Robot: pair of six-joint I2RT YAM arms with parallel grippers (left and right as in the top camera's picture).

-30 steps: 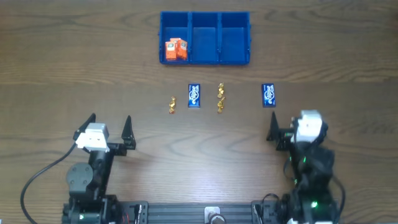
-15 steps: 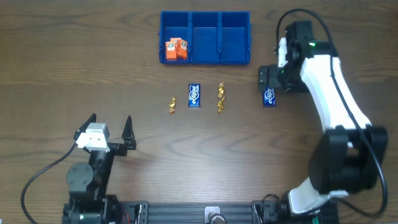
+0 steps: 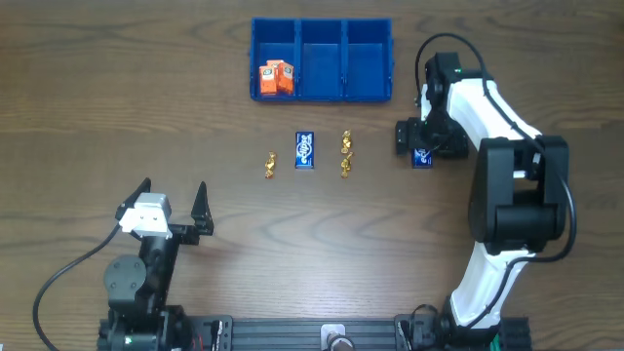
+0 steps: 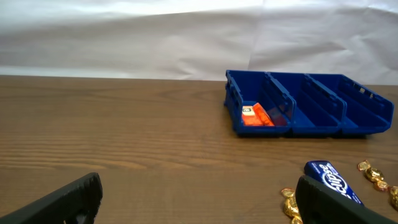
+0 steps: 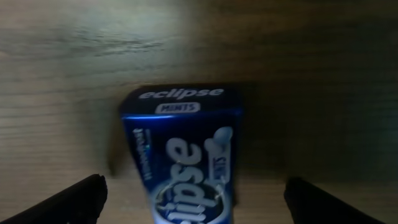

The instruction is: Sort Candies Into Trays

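Observation:
A blue three-bin tray (image 3: 322, 90) stands at the back middle, with orange candies (image 3: 275, 78) in its left bin. On the table lie a blue mint tin (image 3: 305, 149), gold candies (image 3: 346, 154) and one gold candy (image 3: 270, 164). My right gripper (image 3: 423, 139) hovers low over a second blue mint tin (image 5: 181, 154), fingers open on either side of it and not touching. My left gripper (image 3: 174, 202) rests open near its base, well short of the candies. The left wrist view shows the tray (image 4: 311, 111), the first tin (image 4: 333, 182) and gold candies (image 4: 290, 205).
The tray's middle and right bins hold nothing that I can see. Bare wood table spreads to the left and right of the candy row. A white backdrop (image 4: 186, 37) stands behind the table.
My right arm has swung out from its base to the right-hand mint tin and dropped down over it. The left arm has not moved.

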